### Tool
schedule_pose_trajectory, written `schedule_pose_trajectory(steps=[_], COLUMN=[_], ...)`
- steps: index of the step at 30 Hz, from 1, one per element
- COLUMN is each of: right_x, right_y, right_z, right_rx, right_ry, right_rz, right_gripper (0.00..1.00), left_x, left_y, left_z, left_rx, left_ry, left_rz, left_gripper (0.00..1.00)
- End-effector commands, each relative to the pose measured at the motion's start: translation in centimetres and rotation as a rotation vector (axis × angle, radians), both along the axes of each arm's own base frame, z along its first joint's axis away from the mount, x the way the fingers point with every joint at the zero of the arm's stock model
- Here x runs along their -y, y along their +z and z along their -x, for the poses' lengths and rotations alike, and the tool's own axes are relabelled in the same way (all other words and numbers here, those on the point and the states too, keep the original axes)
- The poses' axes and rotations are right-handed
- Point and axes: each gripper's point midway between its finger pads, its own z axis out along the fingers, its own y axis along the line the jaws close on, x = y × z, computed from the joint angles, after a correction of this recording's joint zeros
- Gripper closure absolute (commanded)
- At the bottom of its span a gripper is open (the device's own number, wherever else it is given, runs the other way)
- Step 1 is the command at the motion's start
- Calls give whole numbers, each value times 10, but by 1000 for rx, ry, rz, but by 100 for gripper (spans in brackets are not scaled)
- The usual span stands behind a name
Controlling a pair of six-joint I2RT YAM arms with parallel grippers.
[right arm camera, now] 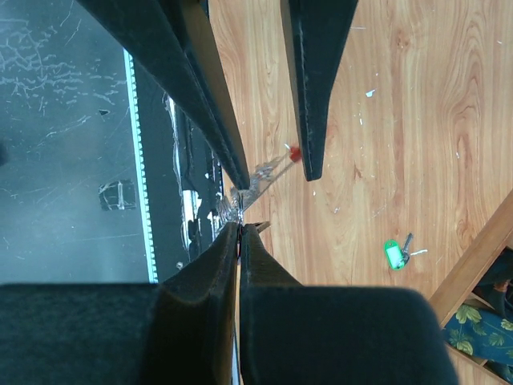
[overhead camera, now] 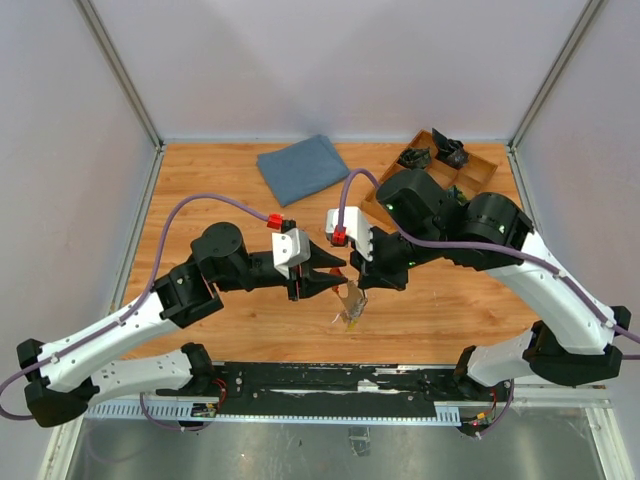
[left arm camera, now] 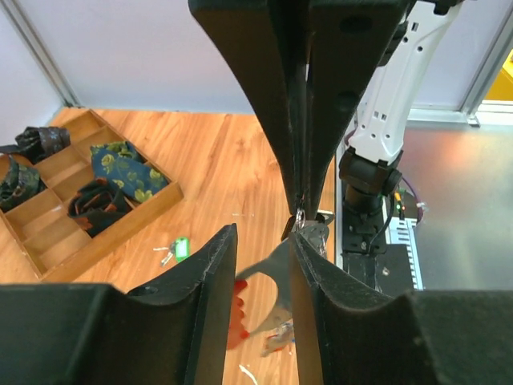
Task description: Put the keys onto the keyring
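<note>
Fingers [left arm camera: 210,305] around half-hidden keys [left arm camera: 276,277]

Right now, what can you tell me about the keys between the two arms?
The keys are a small bunch of thin silvery metal, hanging in the air over the front of the wooden table. The shut right gripper pinches their top; they dangle inside the open left gripper, beside a red keyring.

We've got both arms bent inward, elbows out, meeting at centre. Left hand [left arm camera: 263,237]: fingers parted. Right hand [right arm camera: 240,227]: fingers pinched tight together.
</note>
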Motion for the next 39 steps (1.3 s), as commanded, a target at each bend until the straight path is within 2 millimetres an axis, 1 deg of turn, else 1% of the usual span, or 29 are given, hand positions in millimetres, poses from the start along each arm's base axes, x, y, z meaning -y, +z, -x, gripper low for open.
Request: schedule_pose_trajectory(steps=[1,6,12,17,24,32,39], right_x=[7,5,2,1,2,-2,-5], right_y=[4,2,0,-1,-5,-1,4], right_z=[0,-2,-4,-7,-8,-8,-9], right_rx=[-11,-16,-20,-18,-19,-20,-7], right_ry=[-21,-25,-35,-51,-56,-52,-66], right_rz=[22,32,41,49,62,39,-4], right_gripper=[100,100,100,100,100,100,100], left_x=[3,8,16,21,18,21,21], left_y=[8,8,5,2,3,1,-1], left_z=[5,8,14,18,15,16,15], left_rx=[24,16,8,2,9,4,2], left_ry=[-36,-60,-93,-110,-80,-92,-85], left_rz=[-8,-5,-10,-18,-14,-19,-22], left_gripper=[62,61,65,65,65,81,86])
